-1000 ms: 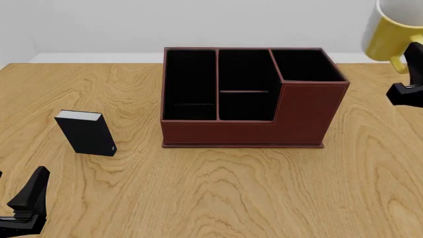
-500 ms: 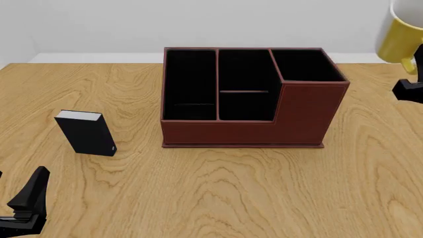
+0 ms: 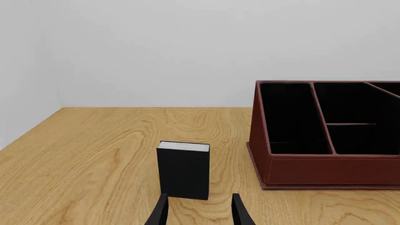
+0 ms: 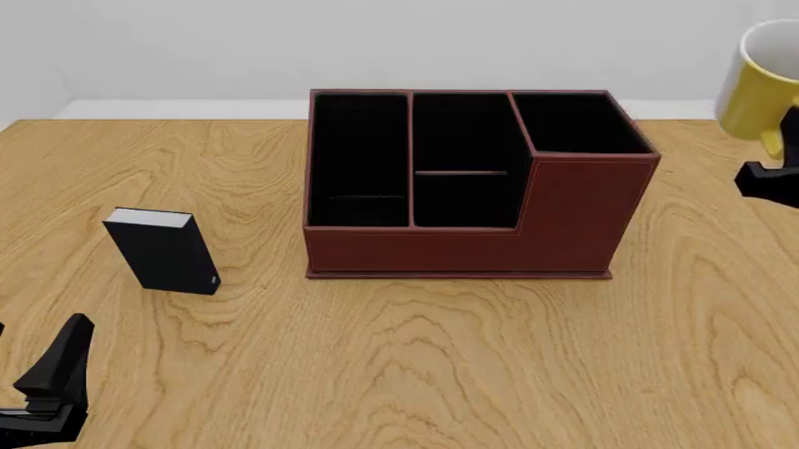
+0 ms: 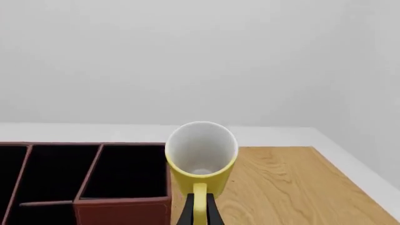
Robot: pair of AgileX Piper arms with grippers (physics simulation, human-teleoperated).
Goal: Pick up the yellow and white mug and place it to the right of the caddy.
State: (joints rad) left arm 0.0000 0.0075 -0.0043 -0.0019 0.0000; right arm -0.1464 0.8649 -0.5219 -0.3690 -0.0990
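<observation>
We held the small yellow mug with white inside (image 4: 757, 84) by its handle, right gripper (image 5: 198, 216) clenched, above the table right of the reddish-brown leather-look caddy (image 4: 474, 187). We judged lowering it slowly, upright and apart from the caddy wall, was best. Our left gripper (image 3: 198, 211) hung released.

Yellow-and-white mug (image 4: 759, 82), reddish-brown black-lined caddy (image 4: 587, 215), black box (image 4: 163, 251).

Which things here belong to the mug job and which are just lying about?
Part of the job:
- yellow and white mug, held by its handle in the right tool
- caddy

Just lying about:
- small black box, upright
- left tool, idle and holding nothing
</observation>
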